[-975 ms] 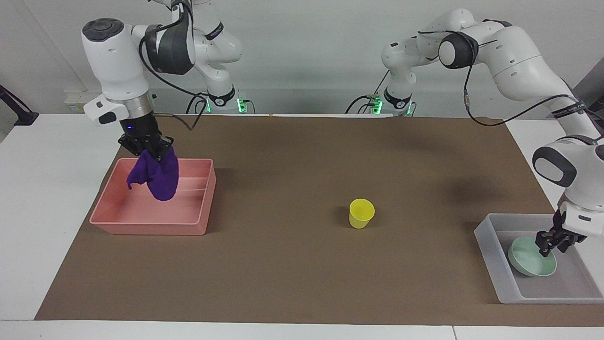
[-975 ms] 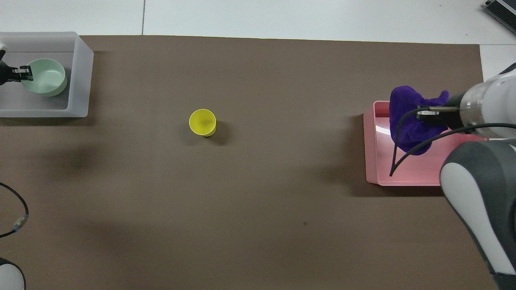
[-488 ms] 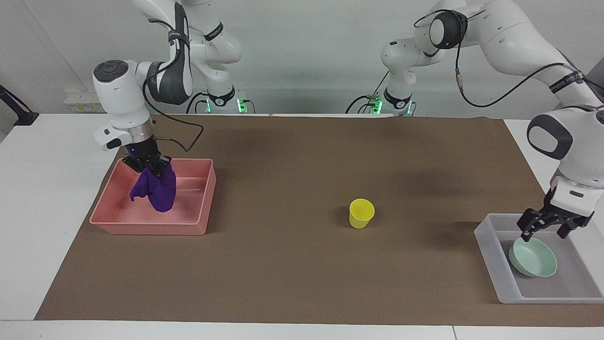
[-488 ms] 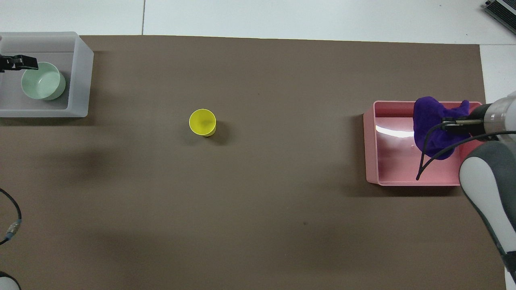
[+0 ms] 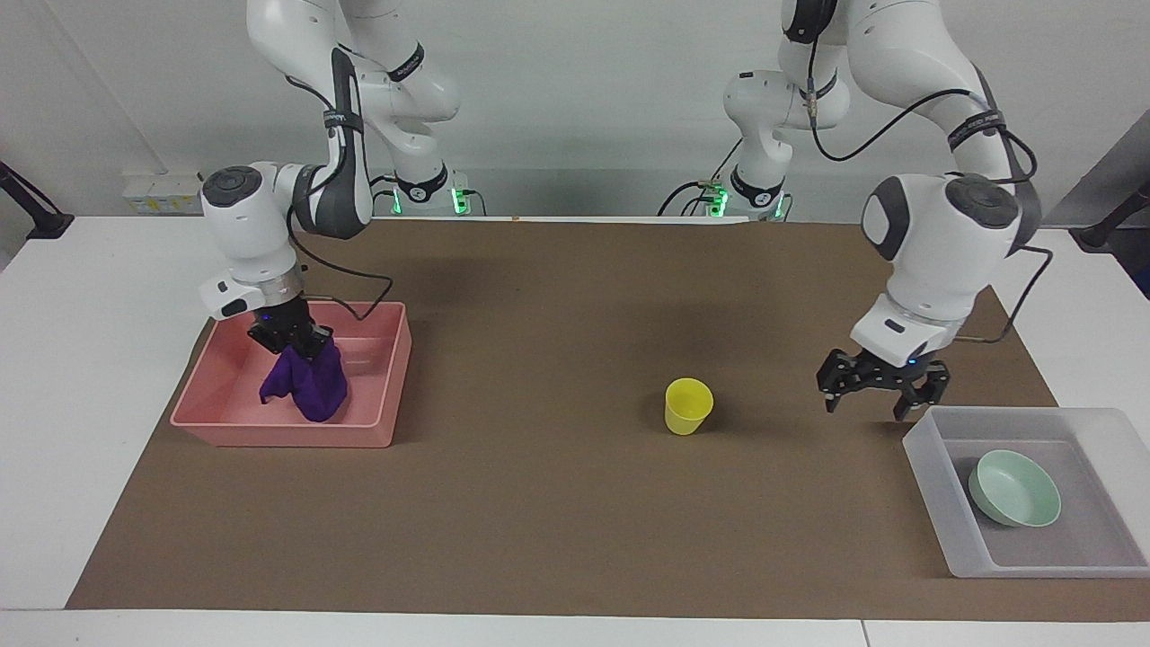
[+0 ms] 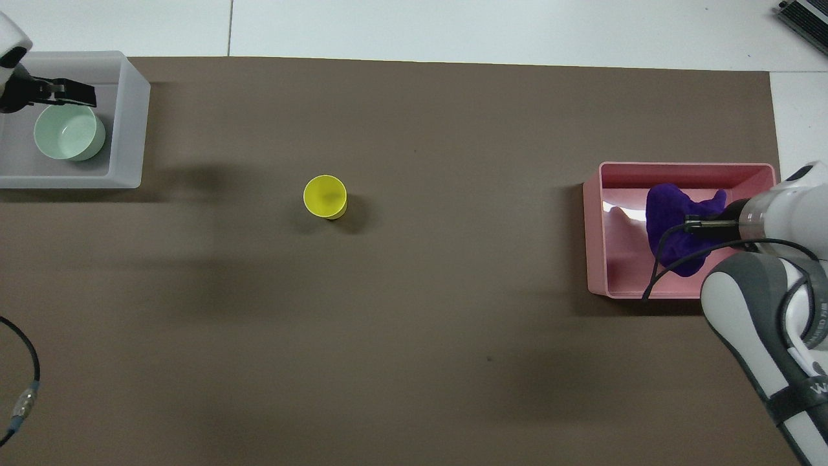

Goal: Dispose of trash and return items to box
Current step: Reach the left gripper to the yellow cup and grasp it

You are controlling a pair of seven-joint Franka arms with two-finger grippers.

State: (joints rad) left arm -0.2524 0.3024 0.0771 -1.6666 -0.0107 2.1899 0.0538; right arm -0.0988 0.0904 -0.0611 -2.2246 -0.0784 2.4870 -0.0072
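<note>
**Cloth lowered into the pink bin, bowl already boxed, cup left to collect**

Nearest the robots, the right gripper (image 5: 301,346) is seen low inside the pink bin (image 5: 377,431), at the right arm's end of the table, clamped shut on the purple cloth (image 5: 310,388). The cloth hangs from the fingertips with its lower folds at or on the bin floor, so that, by judgement, it will drop straight in when let go.

The left gripper (image 5: 882,386) is held in the air, jaws spread wide and empty, over the mat just beside the box's (image 5: 934,503) nearer corner. Its raised height suggests clearance above the box wall, probably ahead of a reach for the cup.

Farther out, the yellow cup (image 5: 688,406) stands upright alone on the brown mat (image 5: 539,521), between bin and box, not yet returned. Farthest, the mint-green bowl (image 5: 1015,490) rests upright on the box floor, so that item is judged done.
</note>
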